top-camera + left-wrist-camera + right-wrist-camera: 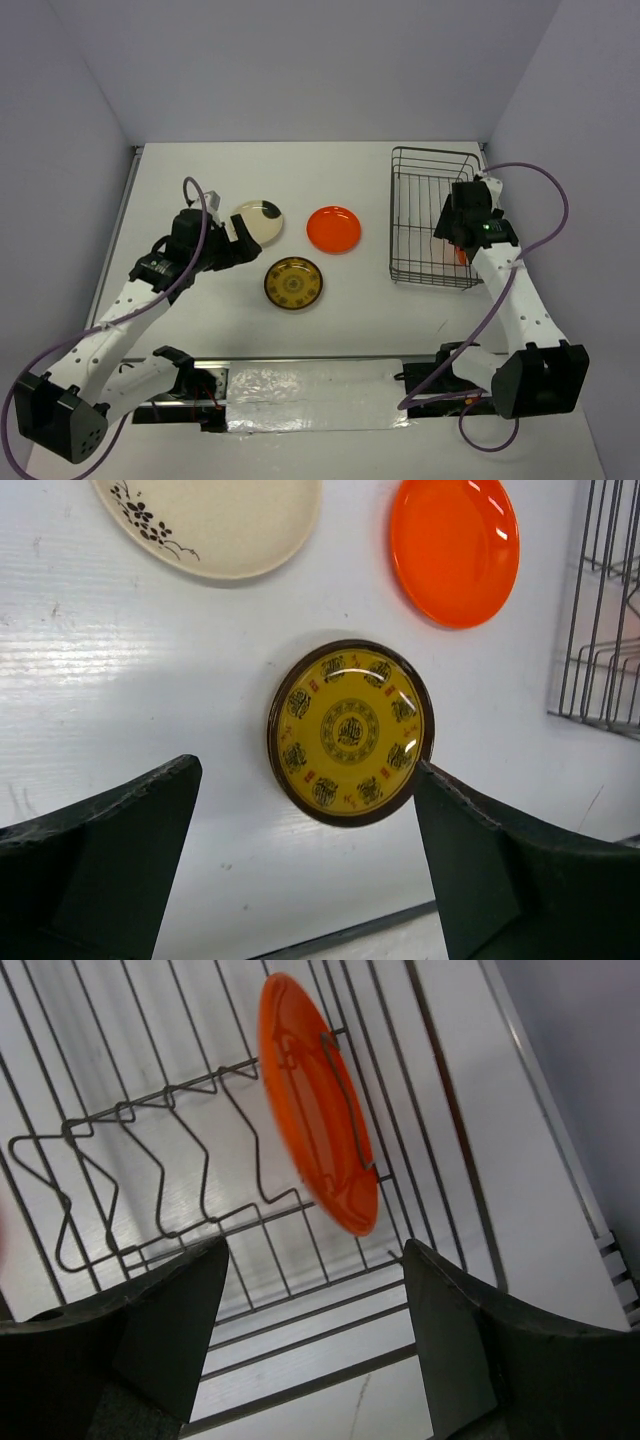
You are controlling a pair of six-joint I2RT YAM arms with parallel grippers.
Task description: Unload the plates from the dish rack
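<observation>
The white table (200, 180) takes up most of the space, boxed in by pale walls. On its right side sits the dish rack (391, 220), a dark wire basket with open grid sides, running away from the arms' bases. The right arm (510, 300) reaches up along that side and bends over the rack's near end. The left arm (110, 330) stretches out over the left half of the table.

Three plates lie flat on the table, left of the rack and apart from one another. The orange-red plate (334, 229) is nearest the rack. The cream plate (259, 220) with a dark flower sprig is to its left. The amber-yellow plate (293, 283), with a dark rim and a ring pattern, lies nearer the bases than those two.

One more orange-red plate (318, 1100) stands on edge in the rack, tilted against a wire divider near the rack's near right corner. The other slots beside it hold nothing.

The right gripper (315, 1245) hangs over the rack with its fingers spread wide, the standing plate just beyond them and not touched. The left gripper (305, 765) is also spread wide and holds nothing, poised to the left of the amber-yellow plate.
</observation>
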